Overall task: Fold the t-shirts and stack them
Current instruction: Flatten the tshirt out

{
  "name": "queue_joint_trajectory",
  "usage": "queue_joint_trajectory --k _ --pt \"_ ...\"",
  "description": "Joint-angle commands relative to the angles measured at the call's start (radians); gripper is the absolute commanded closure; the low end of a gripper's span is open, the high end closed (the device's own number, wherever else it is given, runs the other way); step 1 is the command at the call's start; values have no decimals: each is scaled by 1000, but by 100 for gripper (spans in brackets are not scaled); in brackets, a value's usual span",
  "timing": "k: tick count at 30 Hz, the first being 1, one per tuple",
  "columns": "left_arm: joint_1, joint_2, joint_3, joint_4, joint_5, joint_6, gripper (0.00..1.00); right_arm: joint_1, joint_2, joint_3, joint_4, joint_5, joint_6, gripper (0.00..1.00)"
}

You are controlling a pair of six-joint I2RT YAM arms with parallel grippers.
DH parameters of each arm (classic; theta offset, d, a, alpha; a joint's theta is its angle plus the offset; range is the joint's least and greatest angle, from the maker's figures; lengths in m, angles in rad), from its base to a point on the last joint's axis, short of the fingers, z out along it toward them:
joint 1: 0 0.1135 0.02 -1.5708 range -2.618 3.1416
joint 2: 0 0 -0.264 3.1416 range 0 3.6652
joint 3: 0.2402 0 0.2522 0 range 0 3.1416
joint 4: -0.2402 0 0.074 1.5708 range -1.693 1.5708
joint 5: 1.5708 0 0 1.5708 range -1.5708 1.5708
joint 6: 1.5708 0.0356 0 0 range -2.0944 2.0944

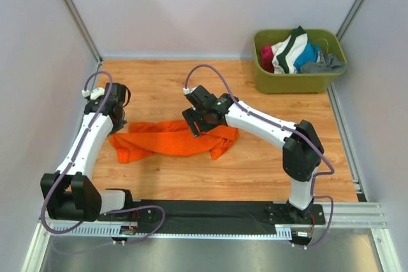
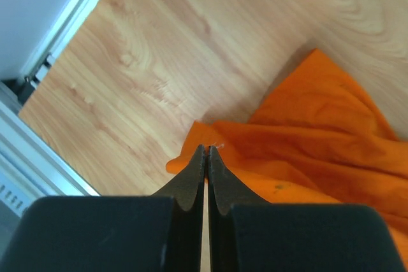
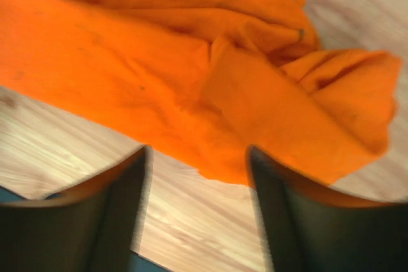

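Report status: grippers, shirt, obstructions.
Left gripper shut at edge of orange shirt, grip unclear. Right gripper open above it. Shirt rumpled, unfolded. Tub far corner, nothing in the way.

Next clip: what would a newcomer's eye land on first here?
The bright orange t-shirt lies crumpled in a long strip across the middle of the wooden table. The left end effector is shut at its left corner, while the right end effector hangs open over its right part. An olive-green tub heaped with more clothes stands in the far right corner.
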Motion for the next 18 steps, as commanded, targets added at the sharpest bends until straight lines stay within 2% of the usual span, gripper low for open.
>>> queue_joint_trajectory --k 1,3,8,11,12,13,18 --pt "28 -30 -82 100 23 -70 100 -19 -23 -12 56 -54 49 20" --pt "31 -27 -96 115 33 -67 100 -46 -70 -36 42 -67 60 14" --pt "29 10 -92 134 56 -57 100 -210 -246 -251 77 -105 158 13" --pt "29 12 -84 140 56 -47 100 -298 -346 -423 167 -211 245 17" --pt "29 8 -81 138 50 -43 100 -319 -368 -458 190 -226 265 22" --pt "29 4 -79 137 46 -40 100 -321 -386 -531 235 -241 288 24" --pt "31 -15 -78 135 47 -32 100 -323 -440 -668 358 -263 425 35"
